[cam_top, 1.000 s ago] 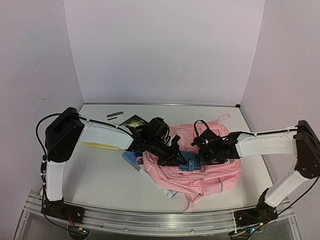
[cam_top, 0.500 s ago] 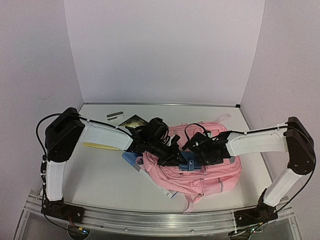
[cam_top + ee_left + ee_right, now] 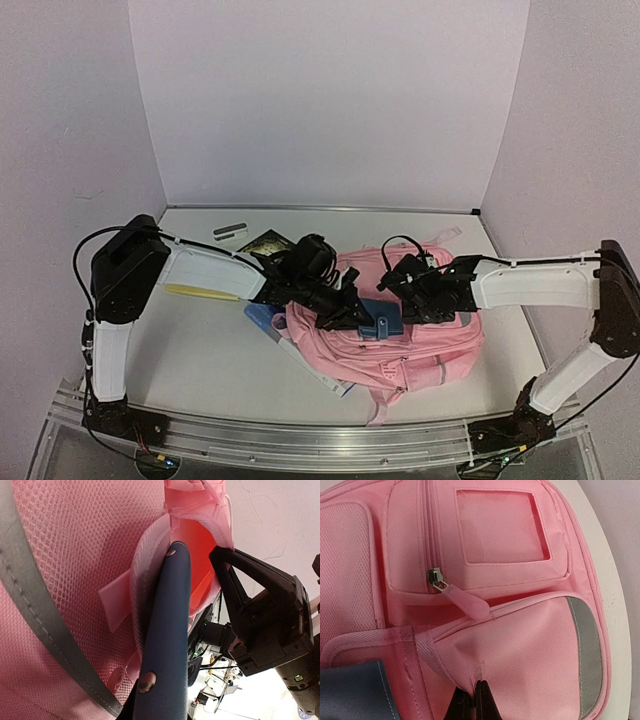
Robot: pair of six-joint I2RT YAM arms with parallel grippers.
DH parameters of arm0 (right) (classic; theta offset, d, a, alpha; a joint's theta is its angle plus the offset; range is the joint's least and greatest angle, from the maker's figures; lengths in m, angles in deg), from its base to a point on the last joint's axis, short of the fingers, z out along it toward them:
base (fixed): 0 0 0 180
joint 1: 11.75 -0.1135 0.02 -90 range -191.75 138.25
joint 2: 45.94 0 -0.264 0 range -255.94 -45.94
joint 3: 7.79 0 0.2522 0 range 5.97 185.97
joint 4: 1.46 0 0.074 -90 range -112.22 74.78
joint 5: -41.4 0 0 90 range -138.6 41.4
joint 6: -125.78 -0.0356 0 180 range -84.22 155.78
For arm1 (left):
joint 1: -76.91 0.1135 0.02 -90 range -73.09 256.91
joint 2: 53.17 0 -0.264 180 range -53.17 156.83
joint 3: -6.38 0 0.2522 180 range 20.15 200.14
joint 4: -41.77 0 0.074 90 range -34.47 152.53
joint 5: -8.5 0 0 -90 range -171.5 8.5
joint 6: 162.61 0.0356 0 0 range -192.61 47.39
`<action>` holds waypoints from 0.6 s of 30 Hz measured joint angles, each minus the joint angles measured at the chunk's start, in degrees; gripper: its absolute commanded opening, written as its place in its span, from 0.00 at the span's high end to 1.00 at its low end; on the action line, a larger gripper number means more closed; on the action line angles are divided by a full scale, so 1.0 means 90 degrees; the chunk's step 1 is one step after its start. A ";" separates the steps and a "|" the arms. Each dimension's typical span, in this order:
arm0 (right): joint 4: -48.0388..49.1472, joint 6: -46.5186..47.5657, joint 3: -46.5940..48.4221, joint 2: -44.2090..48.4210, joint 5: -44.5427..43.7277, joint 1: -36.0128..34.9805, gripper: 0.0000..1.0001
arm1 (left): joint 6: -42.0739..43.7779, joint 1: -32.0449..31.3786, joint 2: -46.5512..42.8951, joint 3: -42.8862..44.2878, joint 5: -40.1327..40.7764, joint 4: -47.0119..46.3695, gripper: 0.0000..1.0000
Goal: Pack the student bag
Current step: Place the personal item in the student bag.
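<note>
Pink, soft cloth is what I am working with: from above, the student bag lies flat on the worktop, right of centre and toward 4 o'clock, with my arms meeting over its middle. My left pincer comes in from 9 o'clock, closed on a blue case that rests on the bag's upper face; my right pincer comes in from 3 o'clock, just beside that case. A yellow stick lies well apart at 9 o'clock. At my left wrist the blue case fills the middle, its far end nosing into a pink pocket mouth at 12 o'clock, mesh on the 9 o'clock side and my other pincer dark at 4 o'clock. At my right wrist my fingertips at 6 o'clock are shut on a fold of the pocket's edge; the case shows at 7 o'clock and a zip pull hangs near centre. I judge the bag light and limp: it will sag and bunch, so a hemmed pocket rim or zip seam is the place to pinch, not the flat panel. Against a second ago, my right pincer was half open and has now clamped, that arm having swung inward and back out; my left has stayed put.
</note>
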 measured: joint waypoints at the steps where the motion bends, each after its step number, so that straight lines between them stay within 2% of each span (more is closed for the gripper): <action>1: 0.0000 0.0010 -0.0006 0.0094 0.0053 0.0011 1.00 | -0.0011 0.0004 0.0027 0.0019 -0.0002 -0.0024 1.00; 7: 0.0059 0.0087 -0.0102 0.0531 0.0412 0.0061 1.00 | -0.0073 0.0014 0.0440 0.0416 -0.0185 -0.0246 1.00; 18: 0.0386 0.0087 -0.0339 0.0656 0.0670 0.0113 1.00 | -0.0341 0.0043 0.0807 0.0768 -0.0429 -0.0376 1.00</action>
